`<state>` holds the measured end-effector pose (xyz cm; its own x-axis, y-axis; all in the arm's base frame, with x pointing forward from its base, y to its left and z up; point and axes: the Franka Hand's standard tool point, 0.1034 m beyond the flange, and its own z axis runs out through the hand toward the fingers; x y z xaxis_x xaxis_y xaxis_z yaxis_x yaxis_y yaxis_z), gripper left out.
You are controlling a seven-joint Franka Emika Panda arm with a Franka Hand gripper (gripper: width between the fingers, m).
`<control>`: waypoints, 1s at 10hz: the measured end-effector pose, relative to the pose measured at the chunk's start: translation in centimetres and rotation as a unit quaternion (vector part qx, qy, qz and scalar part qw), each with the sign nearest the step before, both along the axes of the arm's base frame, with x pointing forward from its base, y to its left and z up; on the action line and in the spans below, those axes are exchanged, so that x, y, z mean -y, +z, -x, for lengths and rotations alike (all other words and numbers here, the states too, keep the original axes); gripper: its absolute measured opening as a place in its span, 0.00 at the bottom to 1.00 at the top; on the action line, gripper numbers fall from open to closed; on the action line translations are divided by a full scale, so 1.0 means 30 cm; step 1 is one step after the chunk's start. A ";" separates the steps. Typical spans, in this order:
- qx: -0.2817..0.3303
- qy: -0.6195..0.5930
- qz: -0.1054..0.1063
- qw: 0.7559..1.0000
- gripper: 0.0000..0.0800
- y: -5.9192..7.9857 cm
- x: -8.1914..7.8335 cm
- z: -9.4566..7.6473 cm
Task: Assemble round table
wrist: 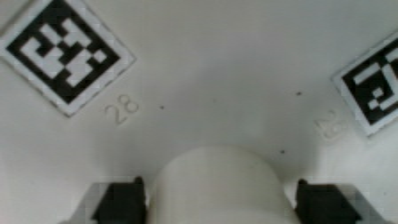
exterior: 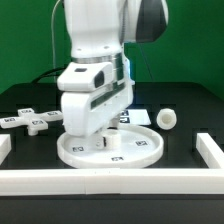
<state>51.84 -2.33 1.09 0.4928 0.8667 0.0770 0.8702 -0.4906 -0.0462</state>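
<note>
The large rimmed white disc (exterior: pixel 140 152) lies flat on the black table, with tags on its face (wrist: pixel 71 50). My gripper (exterior: pixel 100 138) stands straight down over the disc's middle. In the wrist view a thick white cylinder, the post (wrist: pixel 222 180), stands upright between my black fingers (wrist: pixel 121 200), which press on both its sides just above the disc face (wrist: pixel 214 90). The cross-shaped piece (exterior: pixel 36 121) lies on the table at the exterior view's left, apart from the disc.
A small round white piece (exterior: pixel 167 118) lies at the exterior view's right, behind the disc. The marker board (exterior: pixel 138 116) lies just behind the disc. White rail bars run along the front (exterior: pixel 110 181) and the right side (exterior: pixel 207 146).
</note>
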 end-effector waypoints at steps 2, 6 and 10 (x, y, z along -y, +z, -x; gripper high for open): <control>0.005 0.001 -0.003 1.000 0.51 0.000 -0.085 -0.041; 0.018 0.006 -0.008 1.000 0.51 0.000 -0.182 -0.108; 0.016 -0.004 -0.007 1.000 0.51 0.003 -0.180 -0.112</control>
